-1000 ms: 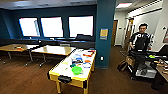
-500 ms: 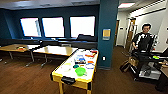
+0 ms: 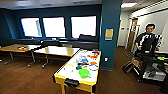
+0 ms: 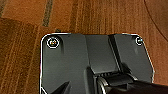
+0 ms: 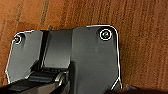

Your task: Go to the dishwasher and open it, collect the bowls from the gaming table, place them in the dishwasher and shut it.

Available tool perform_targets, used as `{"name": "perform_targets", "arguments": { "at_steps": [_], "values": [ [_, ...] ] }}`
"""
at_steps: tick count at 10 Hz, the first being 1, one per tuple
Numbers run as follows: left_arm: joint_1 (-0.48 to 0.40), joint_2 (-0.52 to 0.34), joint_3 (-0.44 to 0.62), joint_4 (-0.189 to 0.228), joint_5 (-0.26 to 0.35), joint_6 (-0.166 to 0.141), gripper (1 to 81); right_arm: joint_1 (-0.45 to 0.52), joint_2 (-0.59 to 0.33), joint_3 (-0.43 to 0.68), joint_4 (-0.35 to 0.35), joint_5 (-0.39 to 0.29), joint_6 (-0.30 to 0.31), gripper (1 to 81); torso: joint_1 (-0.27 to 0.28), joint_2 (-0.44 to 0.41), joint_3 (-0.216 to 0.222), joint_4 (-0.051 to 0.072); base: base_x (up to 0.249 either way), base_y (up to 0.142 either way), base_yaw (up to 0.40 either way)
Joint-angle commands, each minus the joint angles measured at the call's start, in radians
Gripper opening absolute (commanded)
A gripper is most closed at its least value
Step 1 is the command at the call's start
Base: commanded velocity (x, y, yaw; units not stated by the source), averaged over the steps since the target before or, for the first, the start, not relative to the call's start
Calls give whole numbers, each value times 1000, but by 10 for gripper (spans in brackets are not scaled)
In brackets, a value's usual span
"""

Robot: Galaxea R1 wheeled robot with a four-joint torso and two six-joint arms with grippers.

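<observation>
A long narrow gaming table (image 3: 79,70) with a white top and yellow edge stands ahead and slightly right of the head view's centre, its near end toward the robot; on it lie the bowls (image 3: 83,66), the large bright green bowl (image 3: 84,73) nearest that end, smaller white, teal and orange ones scattered beyond. Judging by this, the robot is on approach; it would do well to square up to the near end, close enough for the arms to reach the green bowl without nudging the table. Wood-topped tables (image 3: 57,51) stand to the left; a teal pillar (image 3: 110,32) rises just behind; a person (image 3: 147,42) stands at a cart (image 3: 152,65) on the right. The small bowls blur together, so their number is unclear; whether either gripper's jaws are apart or together cannot be told; both wrist views look down on brown carpet (image 4: 30,22).
</observation>
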Motion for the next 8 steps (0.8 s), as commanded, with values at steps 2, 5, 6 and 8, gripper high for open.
{"name": "perform_targets", "arguments": {
  "at_steps": [2, 5, 6, 8],
  "values": [
    [-61, -8, 6, 3, 45, -1, 811, 68, -9, -4, 0, -59, -3, 811, 0, 0, 0, 0, 109, 124, 0],
    [-61, -8, 5, 1, 44, -2, 811, 70, -9, -4, 0, -59, -3, 811, 0, 0, 0, 0, 112, 124, 0],
    [-59, -8, 5, 1, 42, -2, 811, 68, -9, -4, 0, -59, -3, 811, 0, 0, 0, 0, 113, 124, 0],
    [-59, -8, 5, 3, 42, -2, 811, 68, -9, -4, 0, -59, -3, 811, 0, 0, 0, 0, 113, 124, 0]
  ]
}}
